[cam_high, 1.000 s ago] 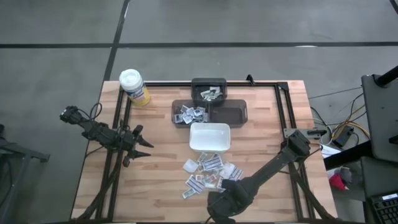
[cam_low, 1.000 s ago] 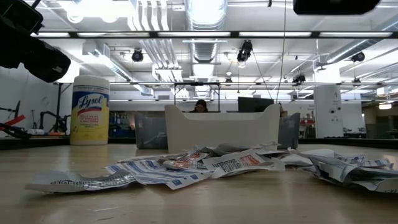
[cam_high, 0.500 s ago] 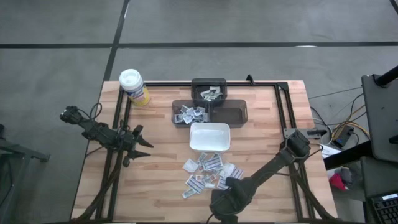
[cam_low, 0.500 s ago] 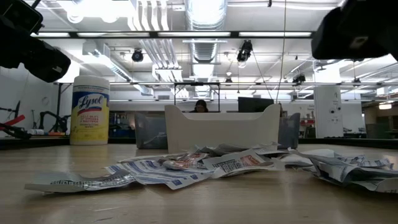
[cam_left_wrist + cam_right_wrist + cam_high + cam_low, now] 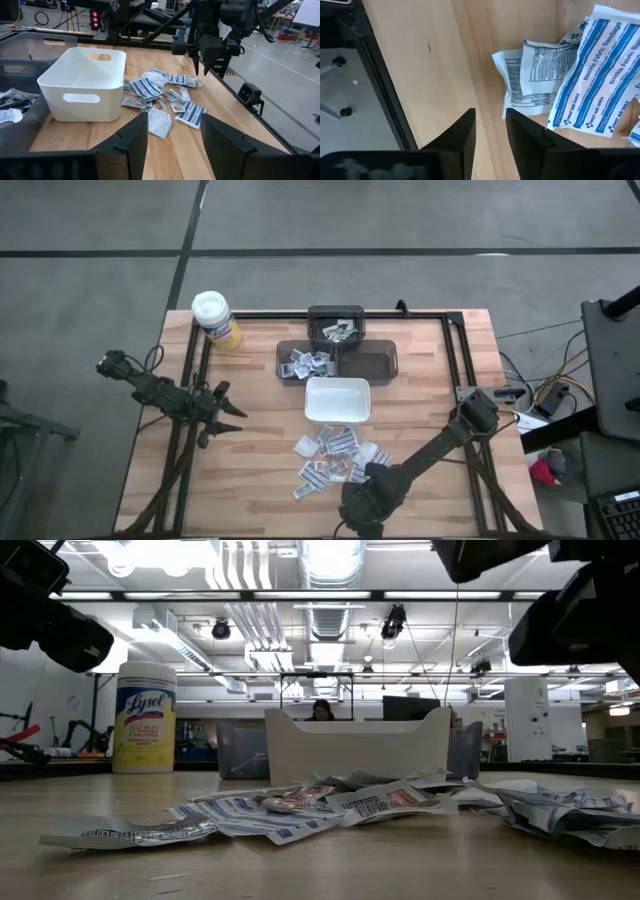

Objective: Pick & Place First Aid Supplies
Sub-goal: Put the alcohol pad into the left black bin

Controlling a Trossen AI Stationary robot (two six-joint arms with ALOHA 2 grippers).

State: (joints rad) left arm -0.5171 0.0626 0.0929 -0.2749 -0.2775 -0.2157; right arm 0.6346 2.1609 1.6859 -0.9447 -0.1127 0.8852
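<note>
The first aid supplies (image 5: 333,455) lie in a loose heap on the bare wood, just in front of the white dish (image 5: 338,401), on the near side of the table. They overlap one another, so you will want a packet at the heap's fringe, where one edge stands clear of its neighbours. That looks to be why your right gripper (image 5: 370,472) hangs over the heap's near right corner: in its wrist view the two fingers (image 5: 457,137) point down at bare wood just beside a white packet with black print (image 5: 532,75), which is tucked under a blue-striped knuckle bandage packet (image 5: 592,82). The fingers stand a narrow gap apart with nothing between them, so nothing is held yet.

Beyond the dish sit dark bins (image 5: 337,348), two of which already hold packets, so I judge those to be the sorting places.

Your left gripper (image 5: 228,412) waits well off to the left, fingers spread and empty, facing the dish and heap; it is out of the right arm's way there. The yellow canister (image 5: 215,319) stands at the far left corner, away from the work.
</note>
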